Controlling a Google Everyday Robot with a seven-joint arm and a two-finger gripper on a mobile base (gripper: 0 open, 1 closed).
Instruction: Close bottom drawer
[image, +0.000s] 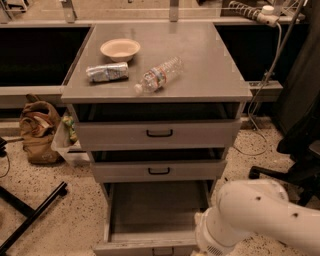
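The bottom drawer (155, 210), a long plain grey metal tray, stands pulled out of the grey metal cabinet (210, 65), its long axis running front to back. The gripper hangs mostly hidden by the white arm (260, 215) at the bottom edge, so its state cannot be told. The drawer's low front likely lies just beside the jaws.

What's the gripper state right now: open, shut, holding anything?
The gripper is mostly hidden, at the bottom edge past the arm, beside the right front corner of the open bottom drawer; its state cannot be told.
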